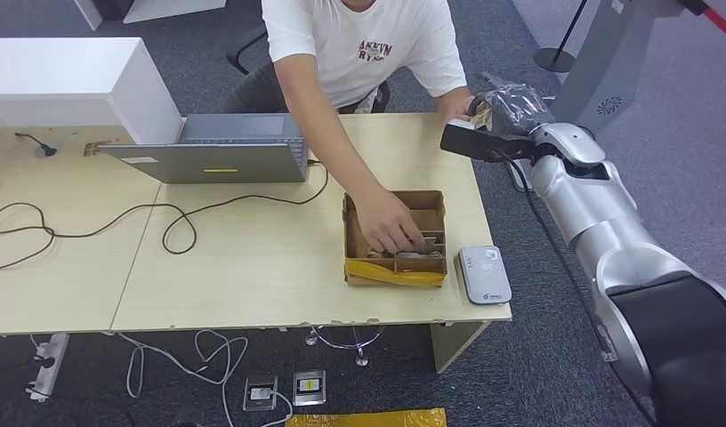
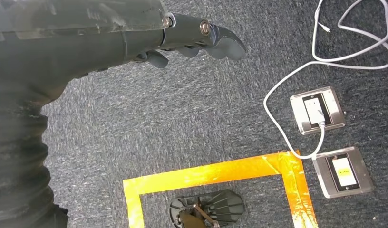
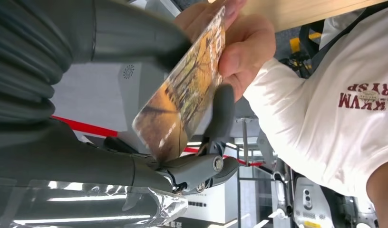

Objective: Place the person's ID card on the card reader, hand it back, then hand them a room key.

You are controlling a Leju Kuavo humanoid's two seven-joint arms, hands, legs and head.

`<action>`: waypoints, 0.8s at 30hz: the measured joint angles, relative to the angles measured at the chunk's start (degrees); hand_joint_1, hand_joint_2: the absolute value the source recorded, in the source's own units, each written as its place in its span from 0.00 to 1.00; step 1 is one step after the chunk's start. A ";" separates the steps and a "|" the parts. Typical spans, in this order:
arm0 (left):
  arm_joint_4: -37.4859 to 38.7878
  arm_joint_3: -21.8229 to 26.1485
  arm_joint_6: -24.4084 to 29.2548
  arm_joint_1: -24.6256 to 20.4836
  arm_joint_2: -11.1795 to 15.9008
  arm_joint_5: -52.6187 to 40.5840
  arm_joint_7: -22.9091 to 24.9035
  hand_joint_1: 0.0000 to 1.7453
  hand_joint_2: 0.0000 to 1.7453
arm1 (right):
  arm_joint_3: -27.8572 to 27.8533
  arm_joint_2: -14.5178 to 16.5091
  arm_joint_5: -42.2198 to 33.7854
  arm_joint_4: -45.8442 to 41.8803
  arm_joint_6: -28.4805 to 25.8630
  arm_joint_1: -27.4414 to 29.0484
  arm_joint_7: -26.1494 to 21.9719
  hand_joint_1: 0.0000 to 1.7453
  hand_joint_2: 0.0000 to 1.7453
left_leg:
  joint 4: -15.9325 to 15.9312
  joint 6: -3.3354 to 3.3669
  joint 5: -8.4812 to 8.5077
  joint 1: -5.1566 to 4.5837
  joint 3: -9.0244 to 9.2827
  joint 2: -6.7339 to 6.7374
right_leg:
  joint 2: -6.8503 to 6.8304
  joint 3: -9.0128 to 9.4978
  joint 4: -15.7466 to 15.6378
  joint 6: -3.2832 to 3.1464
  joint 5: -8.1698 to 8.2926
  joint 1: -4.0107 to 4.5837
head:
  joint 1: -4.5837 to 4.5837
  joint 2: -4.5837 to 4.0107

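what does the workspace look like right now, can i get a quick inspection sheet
Surface: light wooden table, two joined tops.
Job's things: card held by the right hand and gripped by the person's hand; card reader at the table's near right corner, nothing on it.
Clutter: cardboard box with the person's other hand inside; laptop; white box.
Hands: right hand raised at the table's far right; left hand hanging over carpet, holding nothing.
Cables: black cable looped across the table; white cable to floor sockets.
Surroundings: grey carpet, orange floor tape.
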 joint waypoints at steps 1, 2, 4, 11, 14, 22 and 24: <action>0.00 0.00 0.01 0.02 -0.01 0.08 -0.01 0.00 1.00 | 0.10 0.06 -0.07 0.16 -0.48 0.00 0.11 0.00 0.50 | 0.00 0.00 0.00 0.00 0.00 0.00 | 0.00 0.00 0.00 0.00 0.00 0.00 | 0.00 0.00; 0.00 0.00 0.03 0.05 -0.01 0.17 -0.01 0.00 1.00 | 0.19 0.13 -0.15 0.31 -0.92 0.00 0.24 0.00 0.25 | 0.00 0.00 0.00 0.00 0.00 0.00 | 0.00 0.00 0.00 0.00 0.00 0.00 | 0.00 0.00; 0.00 0.00 0.08 0.12 -0.01 0.28 -0.03 0.00 1.00 | 0.29 0.25 -0.28 0.63 -1.58 -0.02 0.40 0.00 0.00 | 0.00 0.00 0.00 0.00 0.00 0.00 | 0.00 0.00 0.00 0.00 0.00 0.00 | 0.00 0.00; 0.00 0.00 0.36 0.23 -0.05 0.34 -0.22 0.00 1.00 | 0.33 0.37 -0.72 1.62 -3.03 -0.22 0.52 0.00 0.00 | 0.00 0.00 0.00 0.00 0.00 0.00 | 0.00 0.00 0.00 0.00 0.00 0.00 | 0.00 0.00; 0.00 -0.04 0.43 0.23 -0.05 0.33 -0.41 0.00 1.00 | 0.33 0.37 -1.01 1.86 -3.33 -0.39 0.51 0.00 0.00 | 0.01 0.00 0.00 0.00 0.01 0.00 | 0.00 0.00 -0.01 0.00 0.00 0.00 | 0.00 0.00; 0.00 -0.37 0.58 0.17 -0.09 0.30 -0.52 0.00 1.00 | 0.33 0.36 -1.43 1.87 -3.73 -0.66 0.49 0.00 0.00 | 0.01 0.00 0.00 0.00 0.03 0.02 | 0.01 0.00 -0.01 0.00 0.00 0.00 | 0.00 0.00; 0.00 -0.37 0.60 0.16 -0.10 0.30 -0.52 0.00 1.00 | 0.32 0.34 -1.62 1.87 -3.90 -0.66 0.49 0.00 0.00 | 0.01 0.00 0.00 0.00 0.04 0.02 | 0.01 0.00 -0.01 0.00 0.00 0.00 | 0.00 0.00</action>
